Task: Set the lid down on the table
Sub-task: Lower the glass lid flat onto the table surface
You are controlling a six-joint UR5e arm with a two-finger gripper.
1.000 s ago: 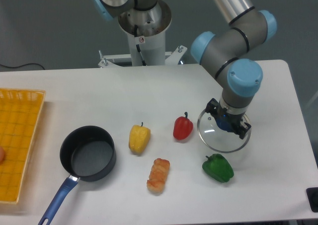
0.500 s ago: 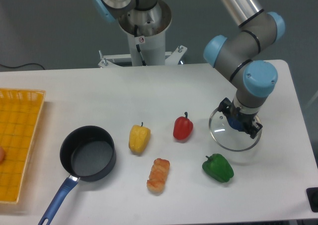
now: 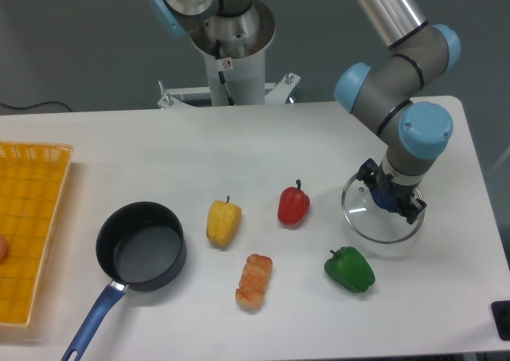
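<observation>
At the far left sits one yellow basket (image 3: 32, 225), cut off by the edge, with a small pinkish thing (image 3: 2, 249) just showing inside it. Right of it stands one dark saucepan (image 3: 142, 245) with a blue handle pointing to the near left; nothing is in the pan. Toward the middle lie four food items: one yellow pepper (image 3: 224, 222), one orange-and-white piece (image 3: 254, 281) nearer the front, one red pepper (image 3: 293, 206), and one green pepper (image 3: 349, 269) near the front right. All rest on one white table (image 3: 239, 146). Farthest right, one glass lid (image 3: 362, 217) lies low over the table, just behind the green pepper. The gripper (image 3: 392, 202) is closed on the lid's blue knob.
</observation>
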